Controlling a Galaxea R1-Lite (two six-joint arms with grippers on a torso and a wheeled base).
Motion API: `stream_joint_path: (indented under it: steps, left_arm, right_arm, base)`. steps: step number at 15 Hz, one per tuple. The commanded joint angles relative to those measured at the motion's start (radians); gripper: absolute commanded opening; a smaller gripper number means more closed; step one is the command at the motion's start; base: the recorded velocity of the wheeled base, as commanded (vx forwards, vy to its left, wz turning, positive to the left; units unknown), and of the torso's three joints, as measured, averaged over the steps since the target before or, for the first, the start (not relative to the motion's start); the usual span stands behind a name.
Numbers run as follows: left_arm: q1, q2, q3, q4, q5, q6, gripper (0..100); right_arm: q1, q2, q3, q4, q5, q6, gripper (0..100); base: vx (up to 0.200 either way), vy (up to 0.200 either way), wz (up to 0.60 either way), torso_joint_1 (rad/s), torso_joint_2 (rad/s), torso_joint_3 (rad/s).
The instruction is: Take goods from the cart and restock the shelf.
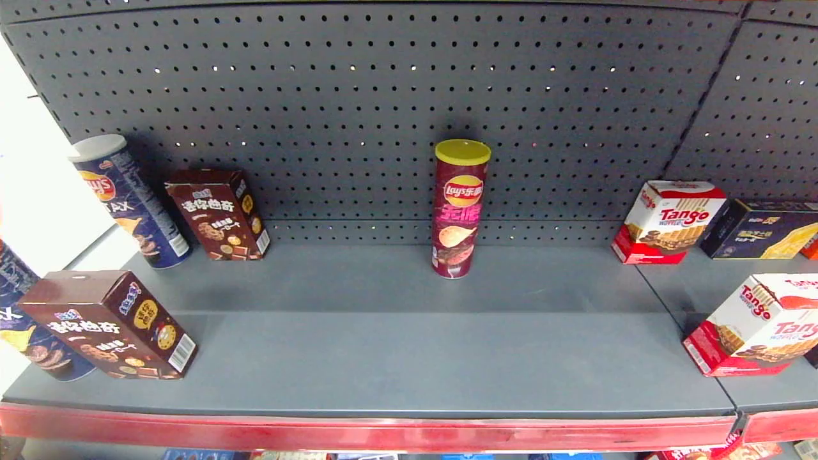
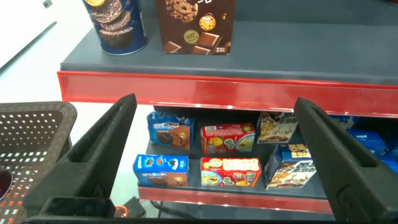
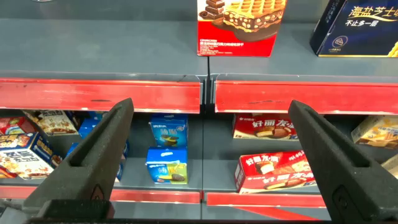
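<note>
shelf: the grey shelf (image 1: 409,345) with a pegboard (image 1: 358,96) back has a wide bare stretch in the middle; stock stands only at its two ends and at centre back.
cart: the brown perforated cart (image 2: 31,127) sits low, beside the left arm. That is where your goods are; I can't tell what is in it.
lower shelf: the lower shelf (image 2: 236,193) under the red lip is packed with small boxes.
left pincer: the left pincer (image 2: 214,104) has its jaws spread wide and holds nothing. It is in front of the red lip.
right pincer: the right pincer (image 3: 210,107) is also wide apart and empty, level with the same lip.
risk 1: if you come up from the cart too close, you likely clip the red lip or the lower-shelf stock.
risk 2: the front cookie box (image 1: 105,326) and front wafer box (image 1: 754,326) sit near the shelf edge. A sweep past could push them off.
risk 3: the maroon can (image 1: 461,211) is tall, upright and alone. A nudge while you place next to it probably tips it.
count wafer boxes: 2, with the other one at the back (image 1: 668,220).
count cookie boxes: 2, with the other one at the back (image 1: 217,214).
count dark blue boxes: 2 (image 1: 760,236).
count cans: 3, made up of the maroon one plus two blue cans, one back left (image 1: 128,198) and one front left (image 1: 25,338).
</note>
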Motion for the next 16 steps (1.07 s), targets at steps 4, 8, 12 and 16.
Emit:
stream_joint_path:
  steps: [4, 8, 12, 16]
  left_arm:
    - [0.000, 0.001, 0.000, 0.000, -0.001, 0.000, 100]
    - [0.000, 0.001, 0.000, 0.000, -0.001, 0.000, 100]
    - [0.000, 0.001, 0.000, 0.000, -0.001, 0.000, 100]
    - [0.000, 0.001, 0.000, 0.000, -0.001, 0.000, 100]
  right_arm:
    - [0.000, 0.000, 0.000, -0.001, -0.001, 0.001, 100]
    - [0.000, 0.000, 0.000, 0.001, 0.001, -0.001, 100]
    - [0.000, 0.000, 0.000, 0.001, 0.001, -0.001, 100]
    - [0.000, 0.000, 0.000, -0.001, 0.001, -0.001, 100]
  base:
    - [0.000, 0.000, 0.00, 0.000, 0.00, 0.000]
    - [0.000, 0.000, 0.60, 0.000, 0.00, 0.002]
    - [0.000, 0.000, 0.60, 0.004, 0.00, 0.002]
    - [0.000, 0.000, 0.60, 0.002, 0.00, 0.002]
